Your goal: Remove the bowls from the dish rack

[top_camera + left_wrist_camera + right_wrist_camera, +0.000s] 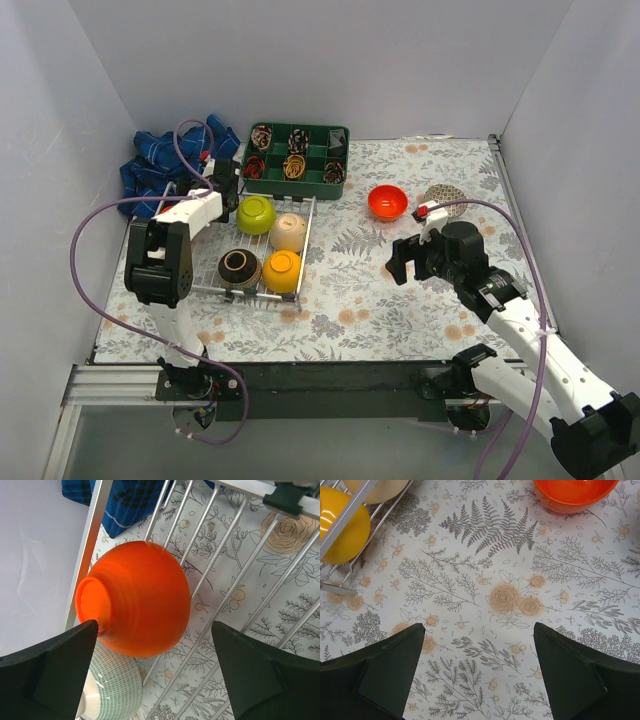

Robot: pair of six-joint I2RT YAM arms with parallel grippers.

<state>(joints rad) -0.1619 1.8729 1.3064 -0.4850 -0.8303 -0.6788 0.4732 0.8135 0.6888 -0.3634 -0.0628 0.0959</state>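
Reaching for the orange bowl (135, 597) in the rack (86, 545).
Left hand (155, 627) wide over it, ready to grip; right hand (479, 627) wide, empty, above the table (520, 555).

Even, diffuse light from above. The walls (330, 60) read pale grey-lilac, and the desk (350, 290) carries only soft, short shadows beneath the arms. Top view: sharp, no glare. Left wrist view: the orange bowl (135, 600) is slightly soft, with a faint sheen. Right wrist view: the desk print is crisp, and a small highlight marks the yellow bowl (340, 525). The jaws in both wrist views render near-black, with little detail.
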